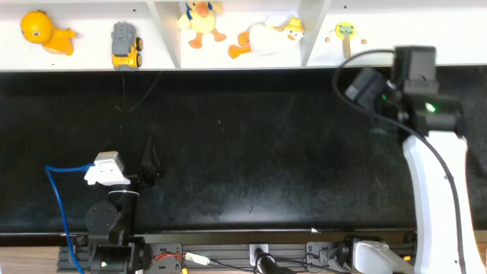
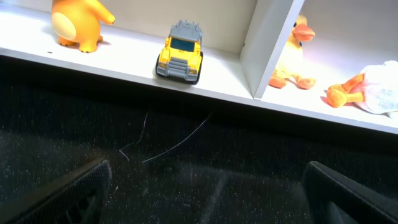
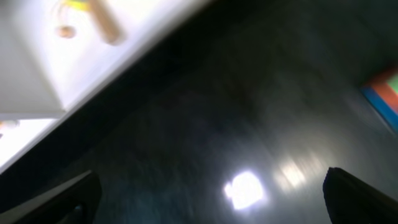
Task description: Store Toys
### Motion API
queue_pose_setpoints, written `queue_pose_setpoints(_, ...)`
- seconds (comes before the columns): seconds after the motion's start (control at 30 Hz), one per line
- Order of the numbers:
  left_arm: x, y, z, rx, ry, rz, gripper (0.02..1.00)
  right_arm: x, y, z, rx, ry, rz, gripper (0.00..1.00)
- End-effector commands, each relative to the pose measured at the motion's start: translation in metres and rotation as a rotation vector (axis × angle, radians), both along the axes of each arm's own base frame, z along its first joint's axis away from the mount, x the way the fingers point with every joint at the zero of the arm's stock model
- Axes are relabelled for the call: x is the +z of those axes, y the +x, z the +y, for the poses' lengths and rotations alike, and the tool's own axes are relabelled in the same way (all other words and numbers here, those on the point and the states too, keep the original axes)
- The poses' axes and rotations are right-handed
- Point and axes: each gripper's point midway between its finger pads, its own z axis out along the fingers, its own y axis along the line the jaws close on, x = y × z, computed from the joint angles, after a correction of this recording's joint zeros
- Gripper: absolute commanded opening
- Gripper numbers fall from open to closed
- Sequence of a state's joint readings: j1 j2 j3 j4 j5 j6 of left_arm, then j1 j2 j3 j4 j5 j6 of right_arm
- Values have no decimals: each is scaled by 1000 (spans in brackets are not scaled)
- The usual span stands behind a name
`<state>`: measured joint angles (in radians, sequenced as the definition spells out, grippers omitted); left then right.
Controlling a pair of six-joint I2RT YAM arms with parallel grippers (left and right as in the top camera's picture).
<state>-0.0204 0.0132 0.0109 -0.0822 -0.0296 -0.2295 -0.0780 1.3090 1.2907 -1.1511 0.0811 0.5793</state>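
The right arm [image 1: 437, 175], white and lifted toward the overhead camera, reaches up the right side of the scene to the edge of a shelf. The right jaws are spread wide with nothing between them.

Below lies a broad black table [image 1: 251, 144], bare of toys across its middle. A white shelf [image 1: 84, 62] runs along the table's far edge, split by upright dividers into compartments.

The left arm [image 1: 114, 205] sits folded low near its base at the near left. The left jaws are also spread apart and empty, facing the shelf from well back.

These toys are on the shelf:
- In the left compartment, an orange round toy [image 1: 44, 32] stands beside a yellow and grey truck [image 1: 125, 44].
- In the middle compartment, a white plush duck [image 1: 268, 38] lies on its side near an upright plush duck [image 1: 202, 21].
- In the right compartment, nearest the right jaws, lies a small frog-faced stick toy [image 1: 346, 34].

The right wrist view is blurred. A red and blue strip [image 3: 382, 93] at its edge may be a mat or another object, such as a toy; I cannot tell which.

Whether storing is finished depends on what that strip is. If it is a toy, the likely next move is for the right arm to pick it up, keeping clear of the stick toy so as not to knock it out.
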Motion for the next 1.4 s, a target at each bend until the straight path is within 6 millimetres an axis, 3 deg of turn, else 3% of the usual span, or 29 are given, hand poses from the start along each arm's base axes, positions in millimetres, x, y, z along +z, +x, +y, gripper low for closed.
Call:
queue_pose_setpoints(0.03,1,0,-4,-22,21,-6,998,-2,-45,-34,-341,64,79,1000)
queue_pose_setpoints(0.17,1,0,-4,-22,21,-6,998,-15,-82,-68,-558,126,166,998)
queue_pose_setpoints(0.27,1,0,-4,-22,21,-6,998,-25,-94,-91,-681,178,158,998)
queue_pose_setpoints(0.43,1,0,-4,-22,21,-6,998,-34,-94,-129,-727,123,91,996)
queue_pose_setpoints(0.57,1,0,-4,-22,21,-6,998,-41,-89,-148,-700,33,62,998)
queue_pose_setpoints(1.07,1,0,-4,-22,21,-6,998,-121,-63,-171,-753,73,215,996)
queue_pose_setpoints(1.4,1,0,-4,-22,21,-6,998,-154,-53,-184,-685,33,272,998)
